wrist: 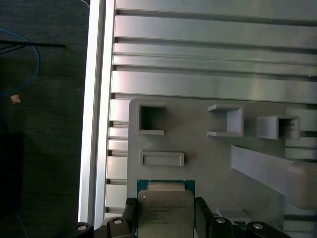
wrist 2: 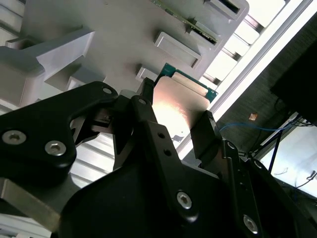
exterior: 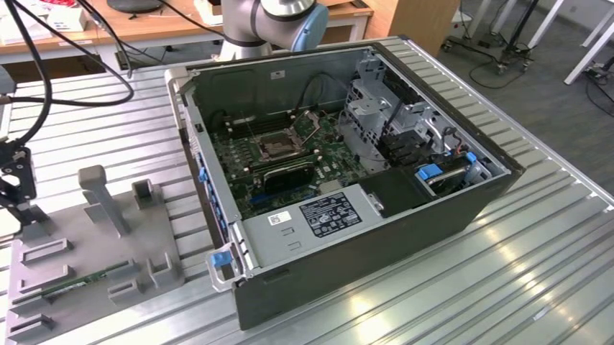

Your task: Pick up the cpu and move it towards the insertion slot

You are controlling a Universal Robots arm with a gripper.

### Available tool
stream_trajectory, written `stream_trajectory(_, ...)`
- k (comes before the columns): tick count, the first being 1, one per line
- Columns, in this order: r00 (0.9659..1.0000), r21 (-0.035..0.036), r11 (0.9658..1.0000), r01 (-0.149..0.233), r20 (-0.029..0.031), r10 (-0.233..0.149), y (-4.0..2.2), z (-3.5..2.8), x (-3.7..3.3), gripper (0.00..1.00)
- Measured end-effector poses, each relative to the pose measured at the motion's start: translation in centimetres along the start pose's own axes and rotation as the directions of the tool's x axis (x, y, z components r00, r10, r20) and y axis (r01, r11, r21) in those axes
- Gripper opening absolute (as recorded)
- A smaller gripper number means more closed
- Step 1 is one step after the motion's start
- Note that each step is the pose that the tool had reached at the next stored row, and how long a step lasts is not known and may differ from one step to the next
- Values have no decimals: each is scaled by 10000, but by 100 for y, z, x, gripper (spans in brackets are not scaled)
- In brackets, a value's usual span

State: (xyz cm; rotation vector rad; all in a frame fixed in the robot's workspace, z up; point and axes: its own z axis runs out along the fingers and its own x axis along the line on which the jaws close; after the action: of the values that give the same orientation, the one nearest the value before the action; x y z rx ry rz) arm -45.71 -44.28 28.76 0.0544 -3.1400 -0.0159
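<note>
Over at the exterior view's left edge, the gripper (exterior: 19,205) hangs at the grey fixture tray (exterior: 96,244), well apart from the insertion slot (exterior: 278,147) inside the open computer case (exterior: 384,237) on the slatted table (exterior: 537,273).

In the second wrist view, the black fingers (wrist 2: 148,131) press on opposite edges of the cpu (wrist 2: 176,101), silvery face showing.

In the first wrist view, the chip sits clamped between them at the tray's edge; whether it is lifted clear, I cannot tell.
</note>
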Motion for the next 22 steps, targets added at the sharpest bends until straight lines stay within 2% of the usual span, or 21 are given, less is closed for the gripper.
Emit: stream_trajectory(22,10000,0,10000,0,0,0,1,-47,0,55)
